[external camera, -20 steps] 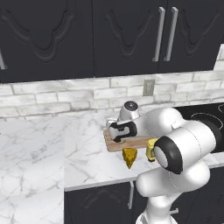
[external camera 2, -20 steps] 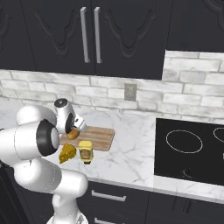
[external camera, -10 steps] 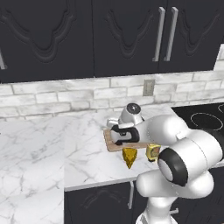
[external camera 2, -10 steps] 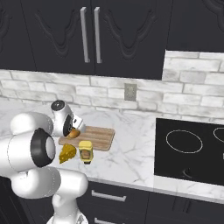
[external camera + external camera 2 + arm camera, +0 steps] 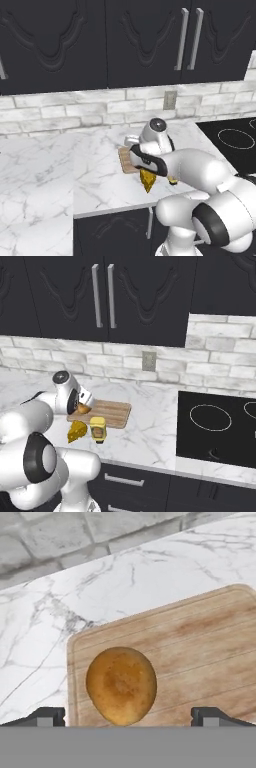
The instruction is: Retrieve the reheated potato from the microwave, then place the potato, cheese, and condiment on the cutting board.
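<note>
On the left end of the cutting board [image 5: 105,412] the potato [image 5: 121,684] rests on the wood. In the hand view it lies free between the two finger tips of the hand [image 5: 128,716], which stand wide apart on either side of it and touch nothing. That reads as a finished placing: the first of the three things is down on the board, and the hand is spread so it can lift away without dragging the potato along.

Just near of the board, on the marble tabletop [image 5: 150,436], sits the cheese [image 5: 77,432], a yellow wedge (its point shows below the arm in the left base view), apart from the board's near edge. To its right stands the condiment [image 5: 98,429], upright, just off that same edge. Both wait close by, so each should need only a short carry.

The right and middle of the board lie bare, leaving room for the pair. Further right is the black cooktop [image 5: 220,428], well apart from all this. The next reach, I judge, is for the cheese or the bottle.
</note>
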Robot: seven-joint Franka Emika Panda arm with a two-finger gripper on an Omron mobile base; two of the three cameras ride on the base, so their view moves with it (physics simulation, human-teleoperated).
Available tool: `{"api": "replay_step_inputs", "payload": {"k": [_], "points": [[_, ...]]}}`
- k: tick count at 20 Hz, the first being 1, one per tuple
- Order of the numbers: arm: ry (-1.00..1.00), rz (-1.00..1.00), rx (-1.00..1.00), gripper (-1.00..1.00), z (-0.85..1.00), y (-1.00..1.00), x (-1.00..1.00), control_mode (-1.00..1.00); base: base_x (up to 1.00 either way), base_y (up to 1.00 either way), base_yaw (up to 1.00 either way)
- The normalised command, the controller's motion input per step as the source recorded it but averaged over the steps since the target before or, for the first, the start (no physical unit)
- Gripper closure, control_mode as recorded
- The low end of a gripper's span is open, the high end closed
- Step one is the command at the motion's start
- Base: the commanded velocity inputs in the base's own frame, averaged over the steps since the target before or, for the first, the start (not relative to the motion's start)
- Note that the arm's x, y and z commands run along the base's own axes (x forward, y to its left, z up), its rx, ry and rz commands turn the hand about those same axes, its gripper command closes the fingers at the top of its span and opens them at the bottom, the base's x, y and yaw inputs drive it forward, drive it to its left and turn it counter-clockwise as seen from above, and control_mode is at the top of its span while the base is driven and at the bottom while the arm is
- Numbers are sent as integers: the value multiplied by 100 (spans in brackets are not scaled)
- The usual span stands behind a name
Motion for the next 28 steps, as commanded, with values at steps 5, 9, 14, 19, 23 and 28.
{"api": "replay_step_inputs", "payload": {"k": [5,9,14,19,23,28], "points": [[-2,0,0,-100,31,-2,-23,-100,0,0,0],[0,0,0,-100,32,-3,-27,-100,0,0,0],[0,0,0,-100,8,0,-50,-100,0,0,0],[0,0,0,-100,0,0,-55,-100,0,0,0],[0,0,0,-100,12,-10,-44,-100,0,0,0],[4,0,0,-100,11,-17,-45,-100,0,0,0]]}}
